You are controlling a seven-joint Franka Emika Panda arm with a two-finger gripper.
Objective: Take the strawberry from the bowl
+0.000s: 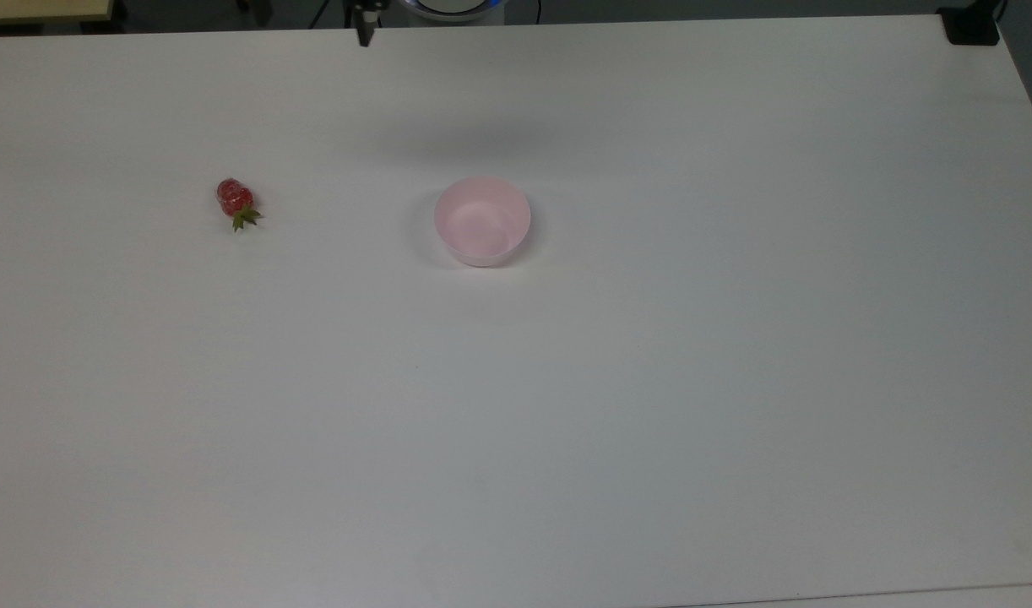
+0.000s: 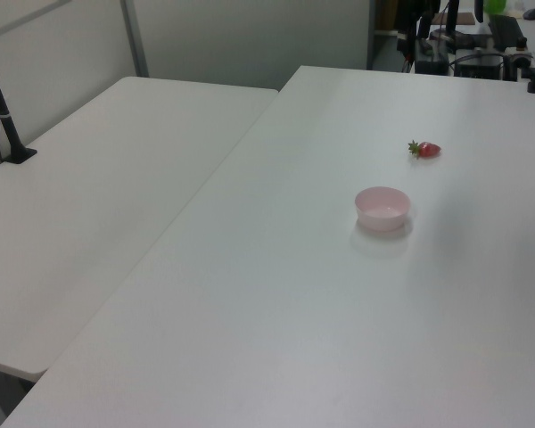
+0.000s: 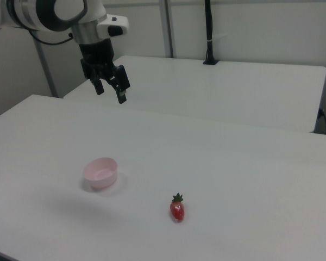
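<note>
A robot gripper (image 3: 110, 88) hangs high above a white table (image 3: 250, 163), fingers spread and holding nothing. The strawberry (image 3: 177, 209) lies on the table well below it, apart from the pink bowl (image 3: 100, 173).

White arm (image 3: 54, 13) w/ black joints, blk fingers (image 3: 121, 97)
</note>
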